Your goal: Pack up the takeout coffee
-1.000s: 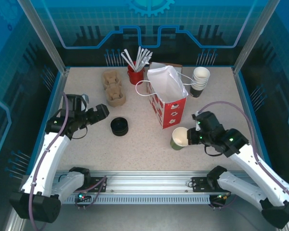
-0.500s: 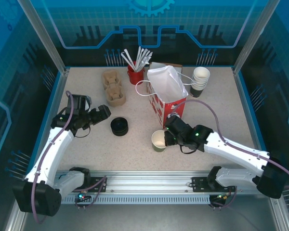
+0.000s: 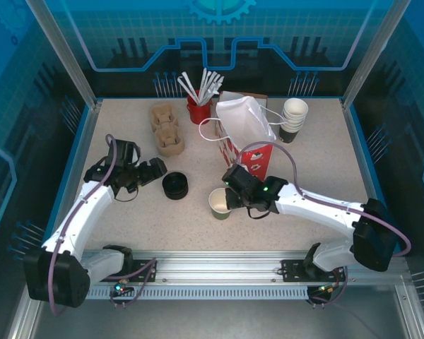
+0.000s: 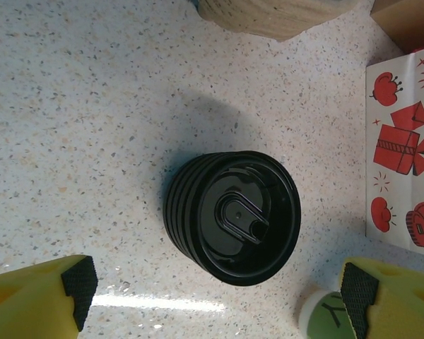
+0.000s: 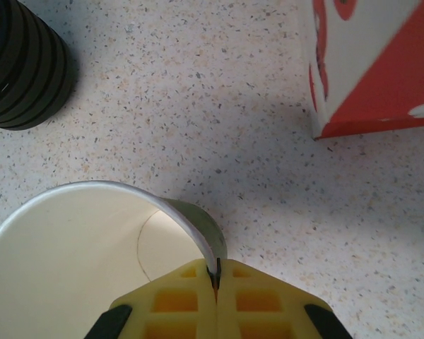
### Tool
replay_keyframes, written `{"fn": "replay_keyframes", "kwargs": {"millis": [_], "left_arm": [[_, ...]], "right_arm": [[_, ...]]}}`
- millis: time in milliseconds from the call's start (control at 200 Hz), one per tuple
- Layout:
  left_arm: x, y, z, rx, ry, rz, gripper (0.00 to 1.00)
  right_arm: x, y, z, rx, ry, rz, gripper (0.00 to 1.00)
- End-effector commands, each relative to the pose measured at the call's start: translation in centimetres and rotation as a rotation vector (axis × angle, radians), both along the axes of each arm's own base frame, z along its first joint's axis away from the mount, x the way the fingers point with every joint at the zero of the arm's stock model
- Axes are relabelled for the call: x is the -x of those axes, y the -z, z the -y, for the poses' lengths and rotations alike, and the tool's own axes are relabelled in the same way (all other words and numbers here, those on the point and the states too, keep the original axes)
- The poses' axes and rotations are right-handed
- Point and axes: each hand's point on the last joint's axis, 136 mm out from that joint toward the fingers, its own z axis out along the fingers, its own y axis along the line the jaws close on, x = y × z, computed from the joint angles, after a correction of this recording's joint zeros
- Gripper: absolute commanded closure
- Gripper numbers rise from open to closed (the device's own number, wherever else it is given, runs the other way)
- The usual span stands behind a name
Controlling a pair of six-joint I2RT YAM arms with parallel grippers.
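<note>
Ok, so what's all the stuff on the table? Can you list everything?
Ribbed round black plastic lids: one stack, black, left of the middle.
Lidless green paper cup: one, green outside and white inside, front middle.
Paper gift bag: one, red and white, middle, top open.
Stacked lidless paper cups: one stack, white inside, back right.
Red pot of white sticks: one, red, back middle.
Moulded cardboard cup carrier: one, tan, back left.
Speckled table: one, beige.
Left pincer: one, yellow pads, open, beside the lids.
Right pincer: one, yellow pads, shut on the green cup's rim.
</note>
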Motion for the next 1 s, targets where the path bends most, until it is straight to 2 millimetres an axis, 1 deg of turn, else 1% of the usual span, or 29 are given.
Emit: {"fn": "replay_keyframes", "kwargs": {"millis": [0, 250, 420, 580, 660, 720, 765, 850, 996], "left_arm": [[0.1, 0.8, 0.7, 0.025, 0.008, -0.019, 0.1], [-0.1, 2.3, 1.0, -0.013, 0.018, -0.063, 0.16], [-0.2, 3.3, 1.4, -0.031, 0.032, -0.104, 0.18], [-0.1, 3.8, 1.7, -0.032, 0.037, -0.125, 0.18], [-0.2, 3.8, 1.8, -0.031, 0.036, -0.125, 0.18], [-0.2, 3.8, 1.8, -0.032, 0.035, -0.126, 0.18], [-0.1, 3.8, 1.7, -0.034, 0.035, -0.128, 0.18], [0.0, 3.7, 1.7, -0.042, 0.037, -0.131, 0.17], [0.1, 3.7, 1.7, -0.061, 0.044, -0.134, 0.17]], "right_arm": [[-0.7, -0.9, -1.5, -0.016, -0.008, 0.036, 1.0], [-1.7, -0.6, -2.8, 0.011, -0.02, 0.039, 1.0], [-2.4, -0.2, -3.1, 0.038, -0.016, 0.031, 1.0], [-2.9, 0.1, -3.4, 0.062, -0.012, 0.024, 0.94], [-3.1, 0.2, -3.6, 0.071, -0.016, 0.024, 0.9], [-3.2, 0.1, -3.7, 0.075, -0.018, 0.024, 0.88], [-3.4, -0.1, -3.8, 0.077, -0.018, 0.029, 0.86], [-3.6, -0.8, -3.8, 0.073, -0.017, 0.042, 0.77], [-3.8, -2.3, -3.9, 0.066, -0.021, 0.058, 0.69]]}}
